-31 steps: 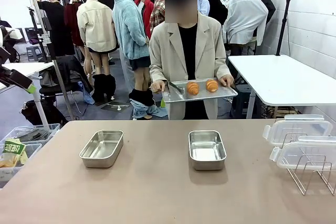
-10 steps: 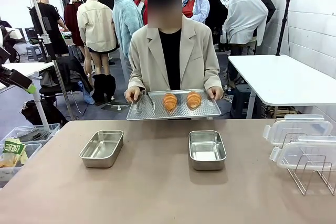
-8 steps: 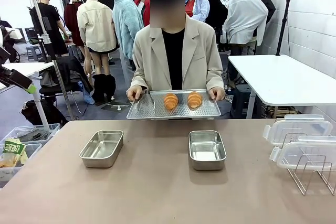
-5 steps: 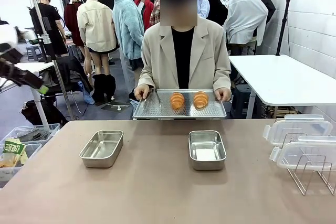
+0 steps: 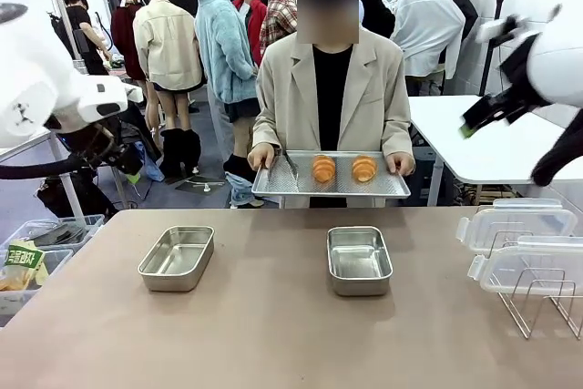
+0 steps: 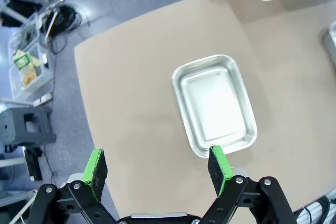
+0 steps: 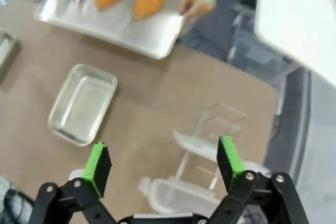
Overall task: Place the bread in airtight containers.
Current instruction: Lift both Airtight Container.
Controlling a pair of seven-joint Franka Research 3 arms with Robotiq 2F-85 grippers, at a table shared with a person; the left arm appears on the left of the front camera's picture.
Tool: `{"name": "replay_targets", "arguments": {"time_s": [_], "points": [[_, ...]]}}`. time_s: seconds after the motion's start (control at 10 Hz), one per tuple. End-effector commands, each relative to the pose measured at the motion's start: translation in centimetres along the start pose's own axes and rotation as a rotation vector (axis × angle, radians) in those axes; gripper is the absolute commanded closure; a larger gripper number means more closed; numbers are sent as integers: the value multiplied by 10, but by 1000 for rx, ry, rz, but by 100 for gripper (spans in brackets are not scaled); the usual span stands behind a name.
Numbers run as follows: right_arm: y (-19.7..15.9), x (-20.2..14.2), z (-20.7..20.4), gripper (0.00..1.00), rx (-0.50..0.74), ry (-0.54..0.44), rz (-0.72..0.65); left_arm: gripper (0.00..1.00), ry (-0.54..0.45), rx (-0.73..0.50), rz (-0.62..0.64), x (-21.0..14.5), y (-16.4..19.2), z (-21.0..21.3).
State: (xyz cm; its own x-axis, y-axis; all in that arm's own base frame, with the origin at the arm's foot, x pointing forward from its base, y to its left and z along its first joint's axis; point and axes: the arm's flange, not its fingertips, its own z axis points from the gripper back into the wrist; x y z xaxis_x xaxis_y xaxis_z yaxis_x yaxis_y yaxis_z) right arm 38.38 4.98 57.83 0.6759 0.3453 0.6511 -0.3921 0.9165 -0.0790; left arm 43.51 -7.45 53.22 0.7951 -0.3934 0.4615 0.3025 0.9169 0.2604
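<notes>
Grippers: left gripper (image 6: pixel 157 161) and right gripper (image 7: pixel 163 158) spread wide, empty.
Bread (image 5: pixel 323 168): carried on tray (image 5: pixel 342 188) by person (image 5: pixel 330 88); to be pinched lightly across the middle.
Container (image 5: pixel 359 261): roll to be lowered flat inside.

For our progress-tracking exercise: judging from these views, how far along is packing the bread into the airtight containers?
Done: nothing; both steel containers sit empty. In hand: a person holds the tray carrying two bread rolls; left claw and right claw hang open, empty. Left: fill containers, fit lids from the rack.
</notes>
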Motion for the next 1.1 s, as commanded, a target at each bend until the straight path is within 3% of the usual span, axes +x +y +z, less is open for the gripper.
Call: {"name": "replay_targets", "arguments": {"time_s": [0.0,0.1,0.2,0.3,0.4,0.5,0.6,0.8,1.0], "points": [[17,-1,-38,0,56,157,-38,0,1,74,91,-13,1,-13],[35,-6,-56,0,77,223,-44,0,0,26,99,-17,-6,-15],[36,-8,-58,0,-42,275,-24,0,12,22,39,-5,6,-12],[34,-9,-47,0,60,157,-7,0,12,22,39,-5,6,-12],[34,-9,-47,0,60,157,-7,0,12,22,39,-5,6,-12],[41,-15,-67,0,38,227,-18,0,16,21,63,-9,4,-17],[49,-19,-68,0,63,236,-2,0,-12,-1,90,-10,-1,-32],[86,1,-124,0,89,385,44,0,1,-97,153,-2,-7,-79],[115,4,-176,0,70,494,9,0,34,-83,207,-2,-17,-106]]}}
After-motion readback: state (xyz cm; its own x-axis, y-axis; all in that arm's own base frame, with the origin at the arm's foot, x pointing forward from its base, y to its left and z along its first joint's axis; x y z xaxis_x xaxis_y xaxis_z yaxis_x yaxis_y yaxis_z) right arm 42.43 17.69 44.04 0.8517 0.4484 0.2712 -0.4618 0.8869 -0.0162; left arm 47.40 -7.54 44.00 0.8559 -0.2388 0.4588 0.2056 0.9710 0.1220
